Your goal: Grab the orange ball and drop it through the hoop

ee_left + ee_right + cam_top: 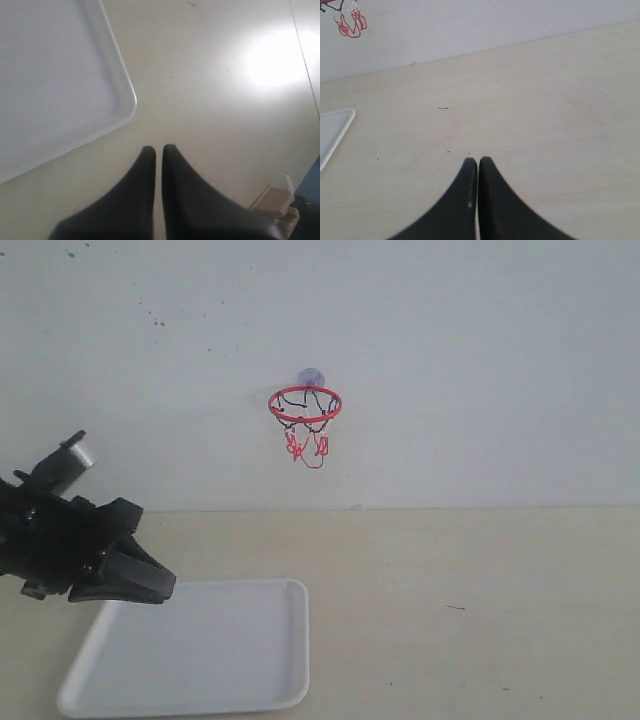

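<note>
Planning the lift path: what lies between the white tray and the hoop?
Nothing stands there: the exterior view shows only bare tabletop and blank wall between the tray and the hoop.

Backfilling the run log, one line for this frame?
left gripper shut, near tray | right gripper shut | ball not in view | hoop on wall

A robot test lab is suggested: a bare table (480,580) is set against a white wall (480,340), a hoop (305,405) fixed above its far edge.
</note>
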{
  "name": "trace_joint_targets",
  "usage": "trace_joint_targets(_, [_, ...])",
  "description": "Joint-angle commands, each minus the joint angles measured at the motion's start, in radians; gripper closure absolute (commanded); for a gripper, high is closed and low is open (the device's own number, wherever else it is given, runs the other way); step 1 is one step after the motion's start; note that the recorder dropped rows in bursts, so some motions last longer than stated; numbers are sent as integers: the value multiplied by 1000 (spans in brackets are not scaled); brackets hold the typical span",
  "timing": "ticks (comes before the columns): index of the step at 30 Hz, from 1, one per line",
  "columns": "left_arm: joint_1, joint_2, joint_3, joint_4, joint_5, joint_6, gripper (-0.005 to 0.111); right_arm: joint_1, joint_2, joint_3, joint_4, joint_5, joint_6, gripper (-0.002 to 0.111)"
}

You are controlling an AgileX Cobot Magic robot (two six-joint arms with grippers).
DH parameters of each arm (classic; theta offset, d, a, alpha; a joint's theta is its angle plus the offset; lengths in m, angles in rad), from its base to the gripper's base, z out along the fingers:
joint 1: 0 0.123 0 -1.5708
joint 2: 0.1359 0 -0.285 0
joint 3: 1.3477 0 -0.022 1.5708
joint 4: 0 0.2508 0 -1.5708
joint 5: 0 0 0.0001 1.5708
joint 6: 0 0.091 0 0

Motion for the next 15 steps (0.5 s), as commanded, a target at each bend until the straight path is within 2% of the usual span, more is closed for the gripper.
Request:
trace_joint_targets(1, [2, -149, 106, -84, -26, 32, 103, -3, -5, -1, -8, -10, -8, 108])
trace_joint_targets(8, [2, -362, 194, -130, 4, 34, 103, -3, -5, -1, -8, -10, -8, 108])
trace_joint_targets(15, [2, -537, 226, -130, 37, 31, 103, -3, -5, -1, -8, -10, -8, 108])
